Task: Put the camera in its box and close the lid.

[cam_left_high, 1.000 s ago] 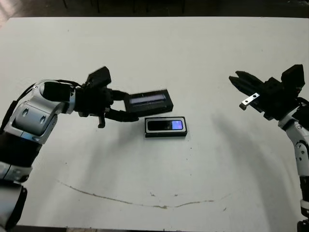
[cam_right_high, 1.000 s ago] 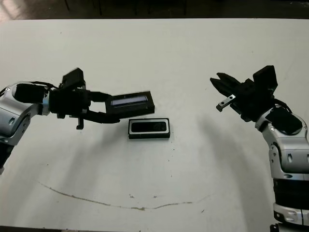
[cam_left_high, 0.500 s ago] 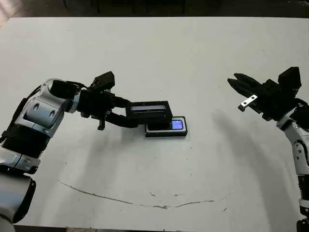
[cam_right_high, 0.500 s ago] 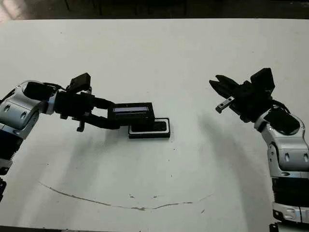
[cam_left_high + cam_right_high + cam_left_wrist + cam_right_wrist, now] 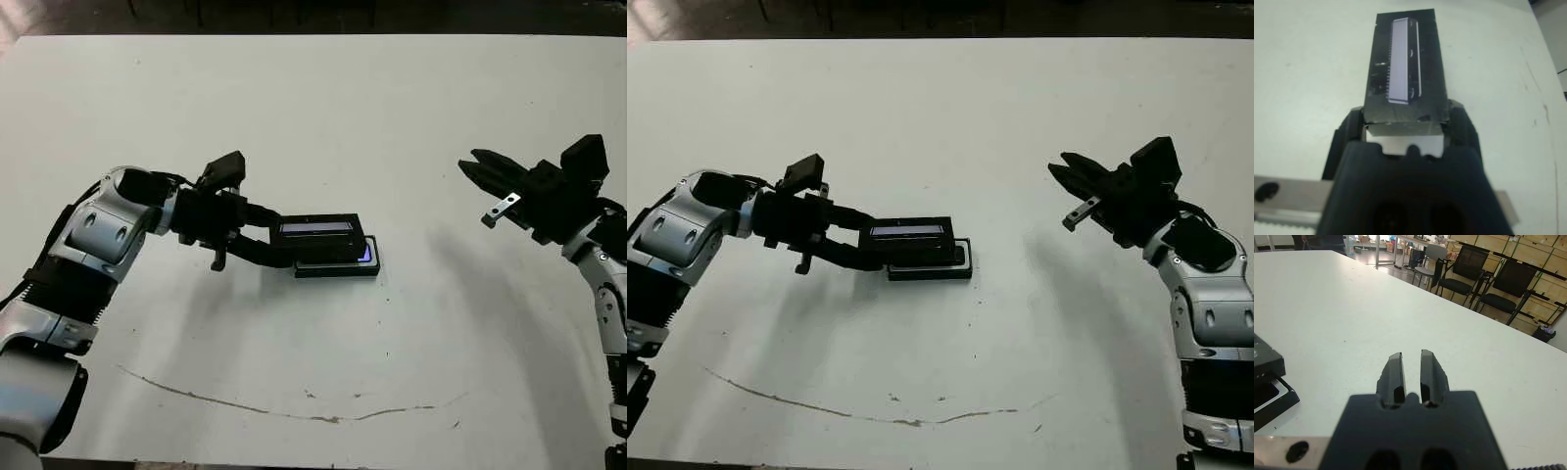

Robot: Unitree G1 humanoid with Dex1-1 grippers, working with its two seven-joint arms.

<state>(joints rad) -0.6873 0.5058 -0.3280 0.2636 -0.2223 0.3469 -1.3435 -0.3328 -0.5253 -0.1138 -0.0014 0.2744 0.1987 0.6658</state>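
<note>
- The lid [image 5: 316,238] is held by its near short end between the fingers [image 5: 1462,128] of the left gripper [image 5: 263,245], closed upon it; it is hung over the box [image 5: 338,265] on the table [image 5: 313,117], covering most of it
- The camera [image 5: 366,255] is seen lying in the box – only its bluish end shows past the lid
- The right gripper [image 5: 1065,182] is kept well apart, its fingers nearly together with nothing between them
- The lid is judged light, stiff and glossy, so slippery; an end grip suits it, leaving the far edge free to seat
- The grip is shown closest in the left wrist view, where the box is hidden; the overlap is given by the head views
</note>
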